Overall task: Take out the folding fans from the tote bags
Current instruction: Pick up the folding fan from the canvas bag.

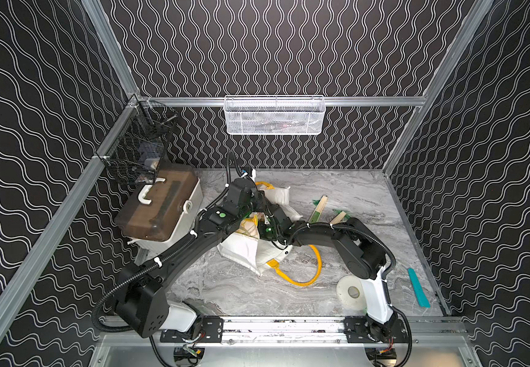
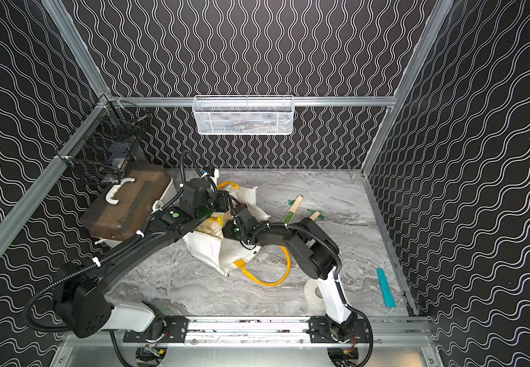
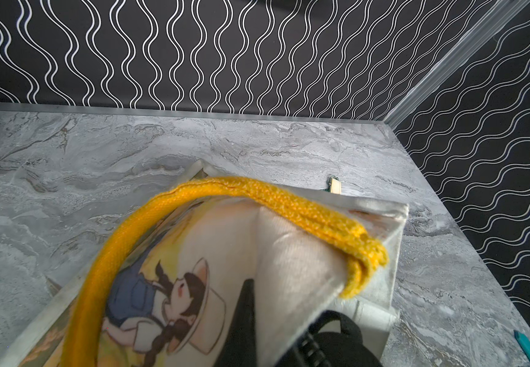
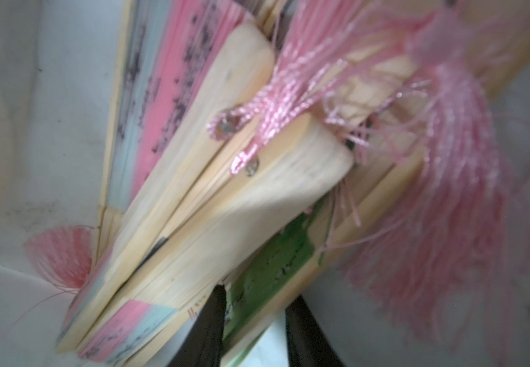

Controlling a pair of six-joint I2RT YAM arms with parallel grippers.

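Note:
The white tote bag (image 1: pixel 241 251) (image 2: pixel 206 248) lies slumped at mid-table, one yellow handle (image 1: pixel 308 273) looped on the marble. My left gripper (image 3: pixel 289 302) is shut on the bag's printed rim beside the other yellow handle (image 3: pixel 257 197), holding it up. The right gripper (image 4: pixel 255 314) is deep inside the bag, its black fingers (image 4: pixel 212 321) closing on either side of a green folding fan (image 4: pixel 270 270). Several more fans (image 4: pixel 225 178) with pale bamboo ribs, pink paper and pink tassels (image 4: pixel 441 178) are packed beside it. Two green fans (image 1: pixel 319 208) (image 1: pixel 339 217) lie on the table right of the bag.
A brown-lidded white box (image 1: pixel 158 209) stands at the left under a black wire basket (image 1: pixel 139 149). A white mesh basket (image 1: pixel 274 116) hangs on the back wall. A tape roll (image 1: pixel 351 292) and a teal strip (image 1: pixel 417 287) lie near the right front.

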